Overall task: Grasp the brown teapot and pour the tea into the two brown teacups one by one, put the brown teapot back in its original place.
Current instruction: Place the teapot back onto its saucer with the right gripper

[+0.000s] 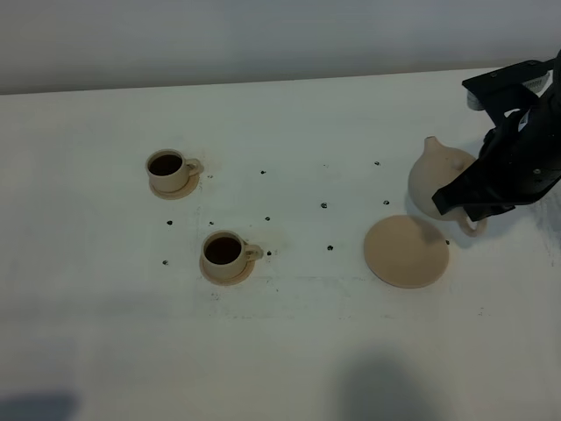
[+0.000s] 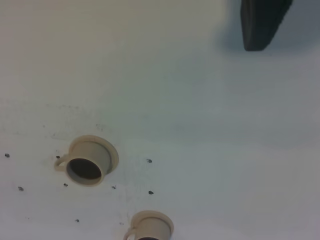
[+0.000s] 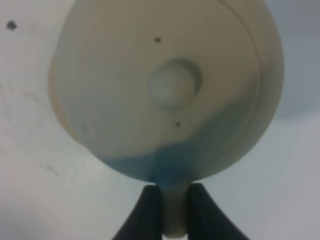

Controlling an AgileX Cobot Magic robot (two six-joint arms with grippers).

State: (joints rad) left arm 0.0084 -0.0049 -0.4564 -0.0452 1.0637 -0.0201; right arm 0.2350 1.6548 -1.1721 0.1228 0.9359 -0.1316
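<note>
On a white surface [image 1: 289, 351], the right tool [image 3: 176, 207] is closed on the loop handle of the brown teapot [image 1: 436, 180], which sits or hangs just beyond its wide round saucer [image 1: 406, 252], not on it; whether it touches the surface cannot be told. The two brown teacups [image 1: 171, 169] [image 1: 226, 253] stand on small saucers well to the left, both dark inside, while the left tool [image 2: 263, 22] shows only one dark finger, holding nothing visible. The pot looks like smooth, rigid ceramic, probably fragile, slippery and weighty with liquid, so its handle seems the safest hold.
</note>
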